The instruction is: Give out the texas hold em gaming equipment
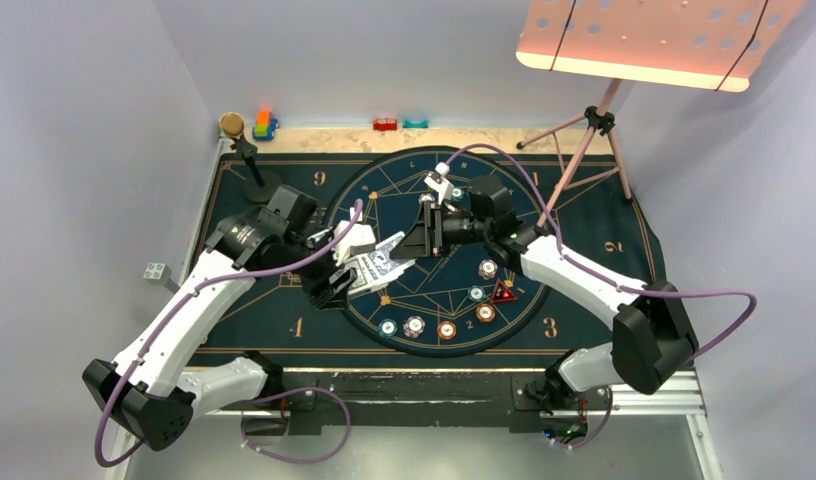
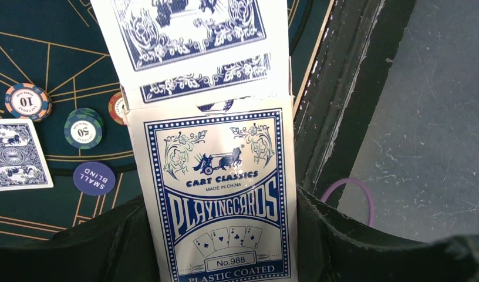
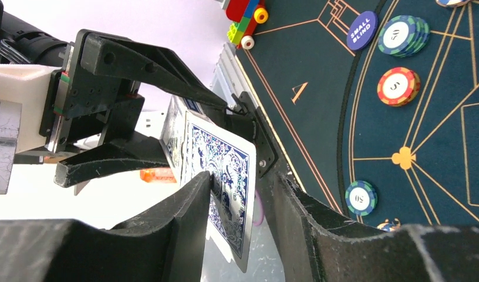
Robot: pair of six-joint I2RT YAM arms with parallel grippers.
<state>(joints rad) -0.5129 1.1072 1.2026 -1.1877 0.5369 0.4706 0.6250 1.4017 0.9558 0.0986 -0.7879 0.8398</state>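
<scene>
My left gripper (image 1: 346, 268) is shut on a blue-and-white playing-card box (image 2: 219, 194), held over the mat's left half. Blue-backed cards (image 2: 196, 35) stick out of the box's open end. My right gripper (image 3: 243, 182) is open around the outermost card (image 3: 225, 176): one finger touches its back, the other stands apart. A single card (image 2: 17, 154) lies on the mat. Poker chips (image 1: 414, 325) and a red triangular marker (image 1: 503, 292) sit on the round dial. A blue "small blind" chip (image 2: 94, 178) lies near a 50 chip (image 2: 83, 127).
A black stand with a cork top (image 1: 246, 160) stands at the back left of the dark mat (image 1: 284, 310). Toy blocks (image 1: 265, 125) lie along the back edge. A tripod (image 1: 584, 150) with a pink perforated board stands at the back right.
</scene>
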